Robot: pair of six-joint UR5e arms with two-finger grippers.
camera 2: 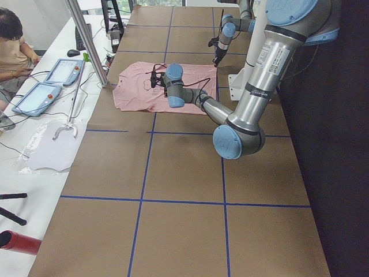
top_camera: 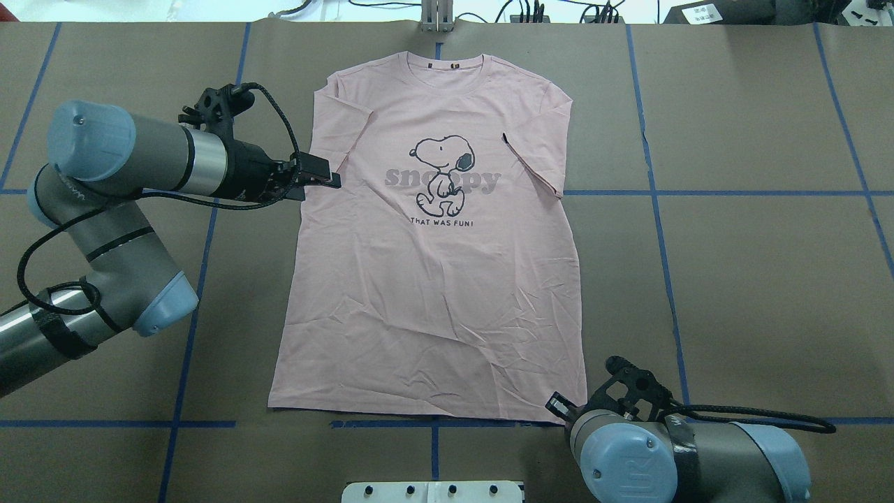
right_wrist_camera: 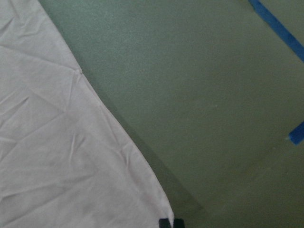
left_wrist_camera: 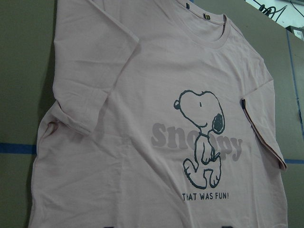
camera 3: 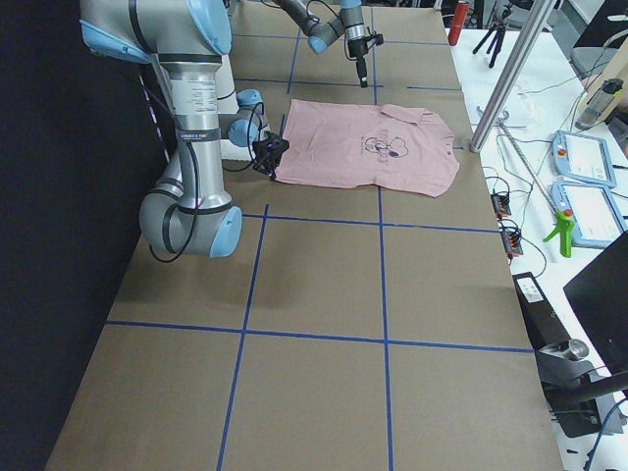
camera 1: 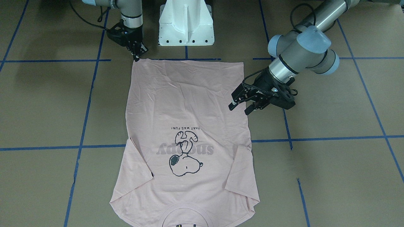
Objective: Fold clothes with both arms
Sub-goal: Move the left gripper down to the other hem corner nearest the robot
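Spreads fingers (camera 1: pixel 233 102) of left gripper (camera 1: pixel 240 108) wide, empty, at 3 o'clock of pale pink Snoopy T-shirt (camera 1: pixel 189 104) in front-facing view. Sets right gripper (camera 1: pixel 136 57) tips close together at hem corner, 11 o'clock; appears to hold it. Lies flat, print up, creased.

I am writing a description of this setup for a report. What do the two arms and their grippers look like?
The left arm and right arm are grey metal tubes with round joints and light blue caps. A black cable runs along each. The left gripper and right gripper are black, with two short fingers each. White lettering on the left arm is unreadable.
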